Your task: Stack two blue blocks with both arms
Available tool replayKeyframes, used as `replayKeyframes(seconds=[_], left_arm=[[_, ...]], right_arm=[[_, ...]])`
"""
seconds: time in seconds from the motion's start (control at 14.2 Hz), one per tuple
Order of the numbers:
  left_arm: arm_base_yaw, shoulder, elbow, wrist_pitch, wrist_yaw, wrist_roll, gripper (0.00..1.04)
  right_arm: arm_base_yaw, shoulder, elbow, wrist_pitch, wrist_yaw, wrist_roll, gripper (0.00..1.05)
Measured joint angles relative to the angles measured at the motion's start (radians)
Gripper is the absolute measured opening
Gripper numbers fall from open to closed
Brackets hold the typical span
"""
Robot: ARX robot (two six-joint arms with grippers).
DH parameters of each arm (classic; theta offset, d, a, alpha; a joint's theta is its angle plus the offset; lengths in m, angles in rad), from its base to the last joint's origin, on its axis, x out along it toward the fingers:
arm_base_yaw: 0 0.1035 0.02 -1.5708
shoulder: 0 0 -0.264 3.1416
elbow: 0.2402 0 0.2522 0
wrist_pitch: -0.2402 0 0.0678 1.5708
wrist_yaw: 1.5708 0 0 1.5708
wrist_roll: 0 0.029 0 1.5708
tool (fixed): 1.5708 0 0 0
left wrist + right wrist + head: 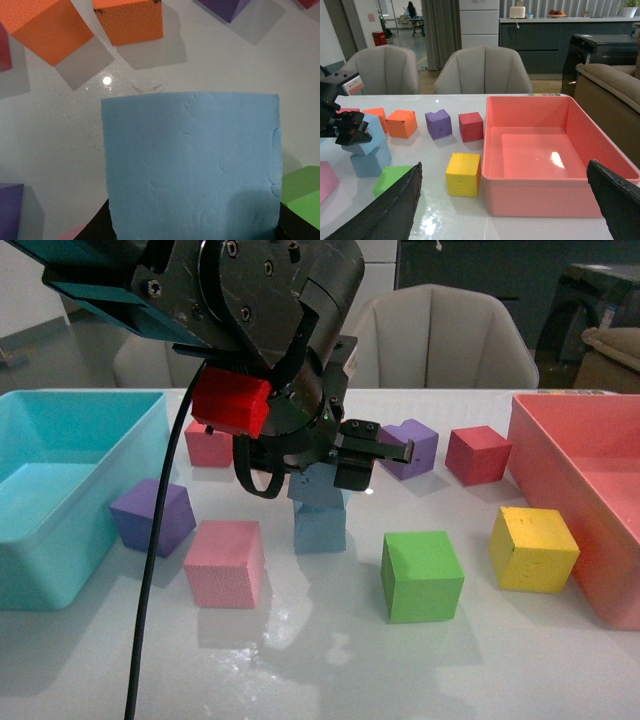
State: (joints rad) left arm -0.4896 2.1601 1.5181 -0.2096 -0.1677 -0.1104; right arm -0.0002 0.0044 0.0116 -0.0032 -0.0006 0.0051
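Here we are in what looks like a furnished lounge-cum-dining room. There's a glossy white table point(530, 227) up front and two padded grey chairs point(482, 70) at twelve o'clock. A dark sideboard point(555, 40) carries fruit point(557, 12) at one. A brown sofa point(615, 85) sits at two, with long curtains point(440, 30) and a further room point(405, 20) at eleven.

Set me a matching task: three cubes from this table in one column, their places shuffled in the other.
1. upper blue block
2. yellow cube
3. left purple cube

A. beside the turquoise bin
B. beside the pink bin
C. atop the lower blue block

Pairs: 1-C, 2-B, 3-A
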Motion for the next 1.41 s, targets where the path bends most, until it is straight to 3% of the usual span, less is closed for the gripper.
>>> replayKeyframes(seconds=[0.49, 0.57, 0.78, 1.2, 1.41], left_arm=[[0.003, 0.064, 0.066, -0.048, -0.032, -0.105, 0.49], [0.003, 0.064, 0.066, -0.045, -0.028, -0.113, 0.71], [0.002, 0.064, 0.066, -0.016, -0.024, -0.123, 0.99], [-0.002, -0.053, 0.032, 0.130, -0.046, -0.117, 0.98], [-0.027, -0.243, -0.113, 0.262, -0.032, -0.094, 0.98]], right_arm=[[0.000, 0.000, 0.000, 0.000, 0.000, 0.000, 0.98], [0.000, 0.000, 0.000, 0.000, 0.000, 0.000, 0.98], [0.000, 0.000, 0.000, 0.000, 0.000, 0.000, 0.98], [0.000, 0.000, 0.000, 0.000, 0.000, 0.000, 0.98], [0.000, 0.000, 0.000, 0.000, 0.000, 0.000, 0.98]])
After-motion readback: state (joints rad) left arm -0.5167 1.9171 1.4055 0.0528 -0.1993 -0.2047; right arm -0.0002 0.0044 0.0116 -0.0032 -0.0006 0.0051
